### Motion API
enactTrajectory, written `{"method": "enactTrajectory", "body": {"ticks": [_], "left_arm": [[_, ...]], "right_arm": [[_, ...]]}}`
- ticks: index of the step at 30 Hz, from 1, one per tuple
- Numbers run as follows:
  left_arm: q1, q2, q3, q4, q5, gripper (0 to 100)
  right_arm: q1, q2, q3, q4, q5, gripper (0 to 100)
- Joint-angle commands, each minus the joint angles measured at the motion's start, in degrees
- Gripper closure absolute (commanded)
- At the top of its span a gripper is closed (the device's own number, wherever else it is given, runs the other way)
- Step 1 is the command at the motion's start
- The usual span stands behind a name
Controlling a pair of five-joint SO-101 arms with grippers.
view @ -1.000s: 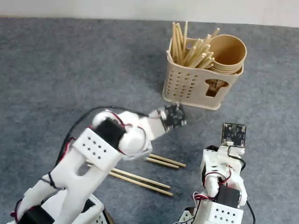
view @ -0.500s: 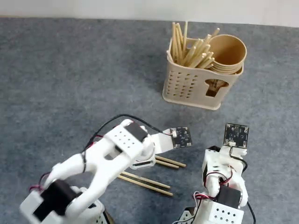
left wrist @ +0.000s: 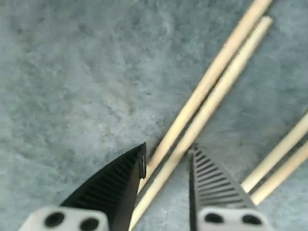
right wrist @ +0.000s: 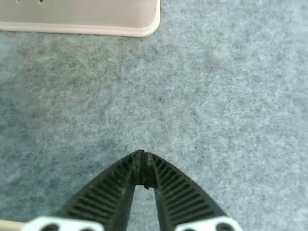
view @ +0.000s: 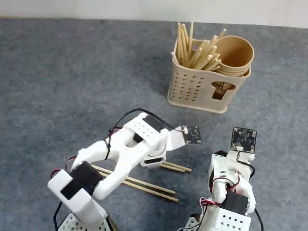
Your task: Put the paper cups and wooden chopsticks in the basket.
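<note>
1. The left jaws stood part-open and empty, low over the grey felt counter (view: 57, 77). They straddled a pair of pale wooden chopsticks (left wrist: 207, 106) lying side by side, well apart from the beige perforated plastic basket (view: 192, 89), on its side toward the arms.
2. The step in hand looked like the grasp. One stick ran hard against a jaw tip, so centring the gap first would likely stop it being nudged aside.
3. Round, thin sticks tend to roll, so a slow, square close on both would suit.
4. A second pair (left wrist: 279, 163) lay just beside the first, and the outer jaw probably needed to stay clear of it.
5. The basket already held a bundle of chopsticks (view: 195, 45) in one compartment and stacked brown paper cups (view: 235, 53) in the other. The sticks should probably go end-down among that bundle.
6. The right jaws were closed tip to tip on nothing, over bare counter near the basket's foot.
</note>
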Motion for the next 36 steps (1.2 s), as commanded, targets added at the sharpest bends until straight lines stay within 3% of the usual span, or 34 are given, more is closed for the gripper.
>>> {"method": "enactTrajectory", "body": {"ticks": [1,6,12,25,36], "left_arm": [[-1.01,0.04,-3.30,-0.62,0.00,91],[-2.51,-0.04,-3.30,-0.53,0.00,99],[-4.26,-1.10,-3.74,5.01,-0.35,99],[-9.63,-24.31,-1.63,11.34,0.09,99],[-10.42,-35.56,-13.58,10.90,14.77,99]], "right_arm": [[0.48,-0.75,6.73,-1.63,-0.09,99.3],[0.48,-0.75,6.73,-1.63,-0.09,99.3],[0.48,-0.75,6.73,-1.63,-0.09,99.3],[0.57,-0.75,6.73,-1.63,-0.09,99.3],[0.57,-0.75,6.73,-1.63,-0.09,99.3]]}}
